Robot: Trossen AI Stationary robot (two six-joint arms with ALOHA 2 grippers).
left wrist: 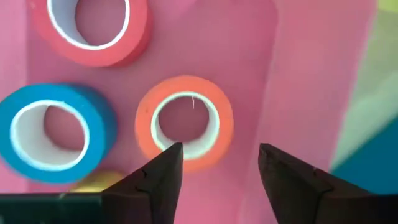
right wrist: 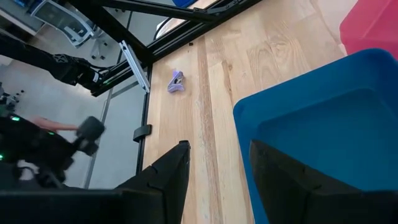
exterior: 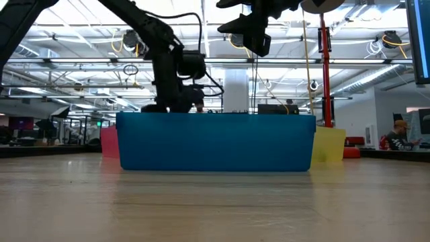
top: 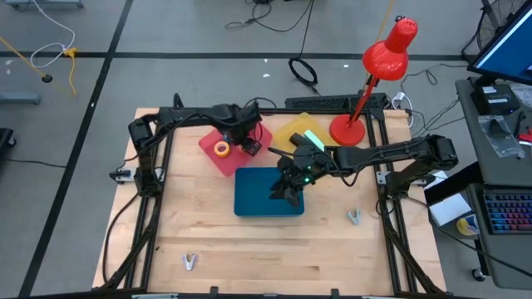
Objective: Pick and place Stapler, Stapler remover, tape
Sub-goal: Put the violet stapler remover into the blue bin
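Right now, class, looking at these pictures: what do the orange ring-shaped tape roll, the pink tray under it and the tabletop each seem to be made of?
The orange ring-shaped tape roll: probably matte paper tape, wound on a pale core that looks like card or plastic. The pink tray: likely smooth moulded plastic, judging by its even colour and soft sheen. The tabletop: light wood, with visible plank seams and grain.

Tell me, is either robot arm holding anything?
No. The left gripper is open over the orange tape roll, nothing held. The right gripper is open and empty by the blue bin.
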